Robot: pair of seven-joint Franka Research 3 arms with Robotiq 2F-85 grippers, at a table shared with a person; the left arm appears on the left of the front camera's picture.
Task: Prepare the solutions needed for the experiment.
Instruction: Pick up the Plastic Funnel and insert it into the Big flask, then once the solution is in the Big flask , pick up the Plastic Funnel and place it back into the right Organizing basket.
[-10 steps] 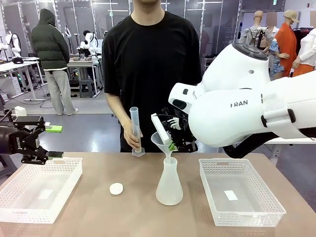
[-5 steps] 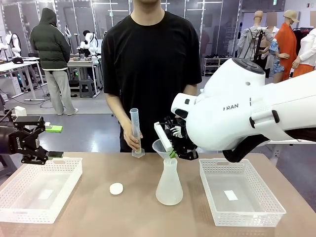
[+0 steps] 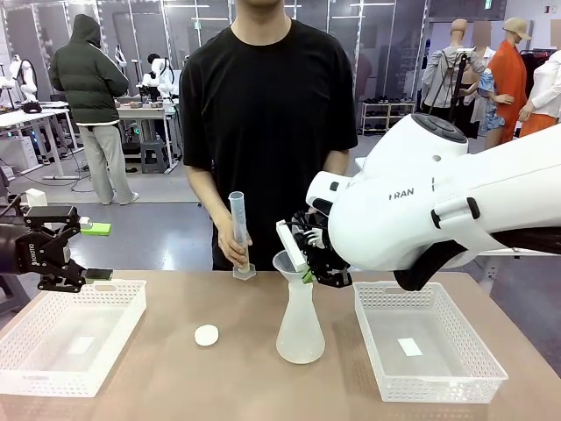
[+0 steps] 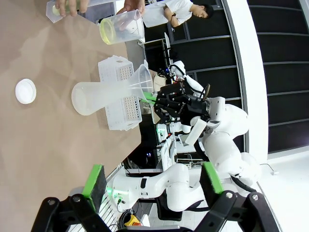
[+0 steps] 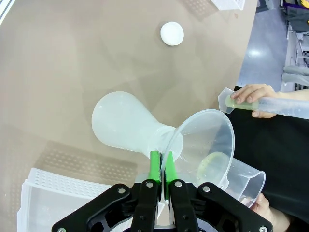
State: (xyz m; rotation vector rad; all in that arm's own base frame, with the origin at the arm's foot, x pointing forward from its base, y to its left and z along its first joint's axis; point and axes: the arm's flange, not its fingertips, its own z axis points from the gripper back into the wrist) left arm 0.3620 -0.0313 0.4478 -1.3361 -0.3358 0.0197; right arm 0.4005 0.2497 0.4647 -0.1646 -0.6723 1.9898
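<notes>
The right claw (image 5: 161, 162) is clamped shut on the thin rim of a clear plastic funnel (image 5: 207, 137), with the green pads pinched on either side of its wall. The funnel's stem is seated in the narrow neck of a frosted conical flask (image 5: 123, 128), which stands upright on the smooth brown desk (image 3: 219, 386). Just beside the funnel's mouth, a clear beaker (image 4: 123, 26) is held up by the person. The solutions (image 4: 107, 32) are seen as a pale yellow, watery layer at its base. A tall, slender graduated cylinder (image 3: 237, 219) is kept upright at the desk's far edge by the person's hand (image 3: 235, 250). A small round white cap (image 3: 207, 335) lies on the desk to the left of the flask. The left claw (image 3: 97, 252) is held wide open over the far corner of a white perforated basket (image 3: 53, 377).
</notes>
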